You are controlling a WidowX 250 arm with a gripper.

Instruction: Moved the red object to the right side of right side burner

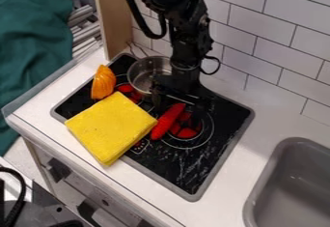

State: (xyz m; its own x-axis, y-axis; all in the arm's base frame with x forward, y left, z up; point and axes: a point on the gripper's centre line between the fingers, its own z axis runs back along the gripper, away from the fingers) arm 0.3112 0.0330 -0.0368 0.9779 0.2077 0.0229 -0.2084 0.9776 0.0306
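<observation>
The black gripper (183,99) hangs over the upper part of the stove, just above the far end of the red object (167,122). This long red object lies at a slant along the left part of the right side burner (187,133), whose red centre shows beside it. Its near end comes close to the yellow cloth's right corner. Whether the gripper touches the red object cannot be made out against the black stove top.
A metal pot (143,75) stands at the back left of the stove, left of the arm. An orange object (103,82) lies at the left. The folded yellow cloth (111,127) overlaps the front edge. A grey sink (293,185) is at the right, and a tiled wall (274,42) rises behind.
</observation>
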